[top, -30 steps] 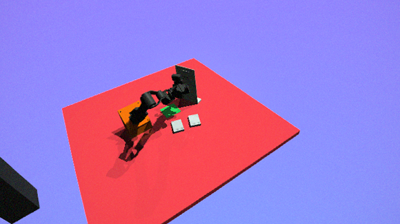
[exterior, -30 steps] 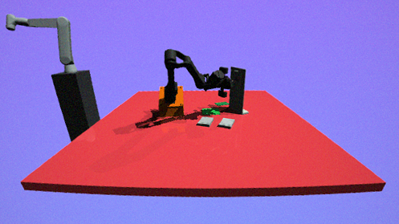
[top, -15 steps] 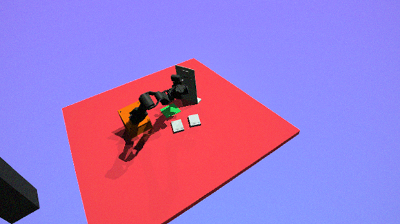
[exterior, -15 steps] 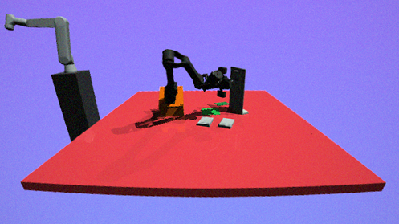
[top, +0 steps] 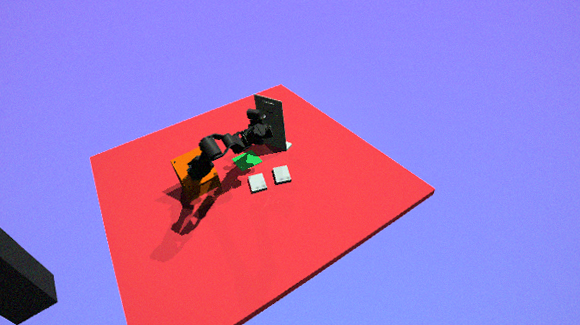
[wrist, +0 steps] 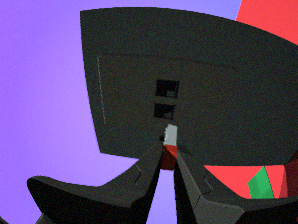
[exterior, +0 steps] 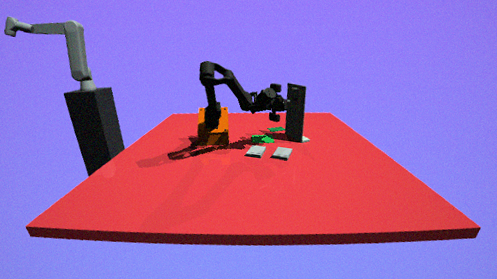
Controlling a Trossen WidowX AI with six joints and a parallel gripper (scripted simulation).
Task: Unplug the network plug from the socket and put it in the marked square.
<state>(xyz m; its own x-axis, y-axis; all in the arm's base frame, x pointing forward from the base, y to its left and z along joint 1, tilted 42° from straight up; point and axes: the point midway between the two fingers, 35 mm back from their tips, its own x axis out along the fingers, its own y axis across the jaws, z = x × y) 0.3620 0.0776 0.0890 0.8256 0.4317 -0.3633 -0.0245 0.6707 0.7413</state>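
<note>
The gripper (wrist: 169, 156) grips the plug (wrist: 170, 137), its long axis pointing at the panel (wrist: 220, 90); the square (top: 246, 160) lies below.

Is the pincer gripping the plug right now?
Touching. In the wrist view the pincer is closed on the small plug, both fingertips against its sides, just before the upright panel.

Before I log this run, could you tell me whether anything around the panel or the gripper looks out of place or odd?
Nothing stands out. The gripper is shut on the plug, a small white and red piece held just below the two sockets in the upright panel. The panel stands straight, and the green marked square lies bare beside two flat white blocks.
</note>
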